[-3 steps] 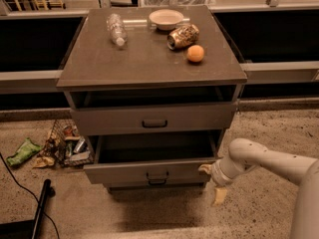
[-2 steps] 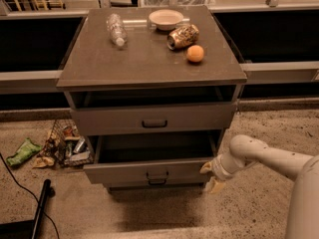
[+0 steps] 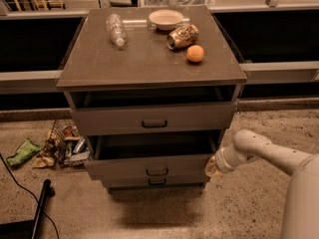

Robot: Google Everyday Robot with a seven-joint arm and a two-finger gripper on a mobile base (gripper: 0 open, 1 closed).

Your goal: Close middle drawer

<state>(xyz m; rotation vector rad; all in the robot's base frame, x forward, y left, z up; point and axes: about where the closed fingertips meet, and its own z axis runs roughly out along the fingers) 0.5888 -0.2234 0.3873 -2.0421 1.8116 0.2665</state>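
Note:
The middle drawer [image 3: 124,167] of the grey cabinet stands pulled out, and its dark inside shows from above. Its small dark handle [image 3: 157,172] is at the centre of the flat front. The taller top drawer [image 3: 154,117] above it is also a little way out. The narrow lowest drawer front [image 3: 157,182] sits just below and behind. My gripper [image 3: 213,166] is at the right end of the middle drawer's front, at or against its corner. The pale arm [image 3: 259,148] reaches in from the lower right.
On the cabinet top [image 3: 99,63] lie a plastic bottle [image 3: 115,30], a bowl [image 3: 166,19], a crushed can [image 3: 183,36] and an orange [image 3: 195,53]. Litter [image 3: 55,146] lies on the floor at the left. A black cable and a dark post [image 3: 37,208] are at the lower left.
My gripper has moved in toward the cabinet, to the drawer's right corner. The drawer has moved in a little.

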